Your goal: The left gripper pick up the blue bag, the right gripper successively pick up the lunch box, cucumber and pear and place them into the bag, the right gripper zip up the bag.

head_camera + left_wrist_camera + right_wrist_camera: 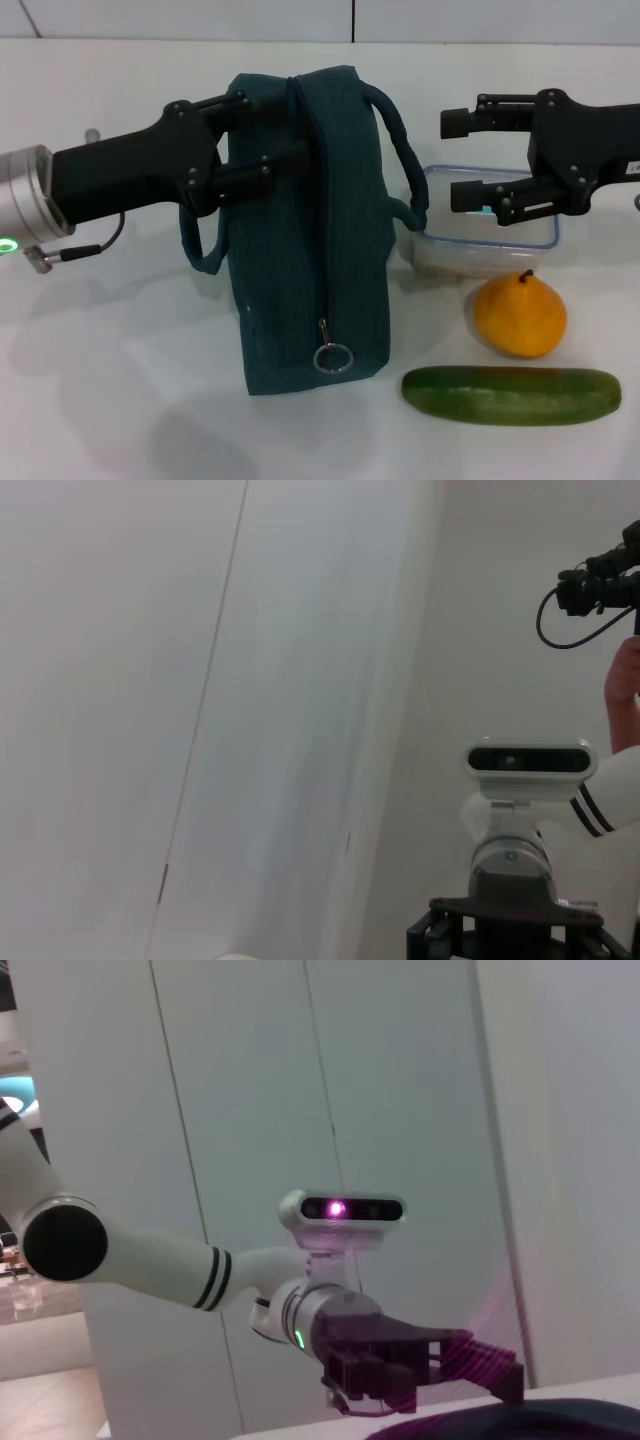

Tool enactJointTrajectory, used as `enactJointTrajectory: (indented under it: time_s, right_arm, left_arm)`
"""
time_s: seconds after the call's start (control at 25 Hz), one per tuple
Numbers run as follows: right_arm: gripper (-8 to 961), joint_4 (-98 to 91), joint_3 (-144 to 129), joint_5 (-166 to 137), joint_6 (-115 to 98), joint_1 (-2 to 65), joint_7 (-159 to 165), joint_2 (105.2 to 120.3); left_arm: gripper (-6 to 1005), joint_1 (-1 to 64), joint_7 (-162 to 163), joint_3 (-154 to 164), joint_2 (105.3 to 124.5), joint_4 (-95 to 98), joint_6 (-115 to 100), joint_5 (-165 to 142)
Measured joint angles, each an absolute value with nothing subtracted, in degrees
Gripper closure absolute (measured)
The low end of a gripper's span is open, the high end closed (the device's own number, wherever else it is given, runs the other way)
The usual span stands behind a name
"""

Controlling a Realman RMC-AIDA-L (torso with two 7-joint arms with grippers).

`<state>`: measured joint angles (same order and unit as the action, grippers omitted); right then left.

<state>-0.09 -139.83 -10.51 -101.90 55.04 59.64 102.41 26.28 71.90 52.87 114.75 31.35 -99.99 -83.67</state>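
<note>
Here, the black left gripper (248, 140) holds its parted fingers at the upper side of the dark teal fabric zip bag (308, 225), standing upright on the white table (120, 380). The black right gripper (462, 158) hovers with jaws spread over the clear plastic lunch box (487, 237); orange-yellow pear (519, 315) and green cucumber (511, 395) lie just below.
</note>
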Motion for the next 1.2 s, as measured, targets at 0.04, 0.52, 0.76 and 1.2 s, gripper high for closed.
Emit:
enactJointTrajectory:
  time_s: [0.04,0.52,0.76,1.2]
  right_arm:
    - [115,-0.09,-139.83,-10.52,-101.69,55.05,59.64,102.42]
    - [116,-0.08,-139.39,-10.53,-101.36,55.19,57.94,102.43]
    - [115,-0.08,-139.37,-10.27,-101.53,54.85,57.54,102.47]
    - [115,-0.25,-138.84,-9.97,-101.78,54.23,56.87,102.5]
  left_arm:
    - [318,26.28,71.94,52.77,114.73,31.26,-99.91,-83.59]
    - [255,26.4,72.17,51.31,115.24,30.89,-98.54,-83.2]
    - [223,26.28,72.19,50.99,115.94,30.88,-98.5,-83.05]
    - [139,26.35,92.51,47.2,114.59,36.01,-96.67,-84.81]
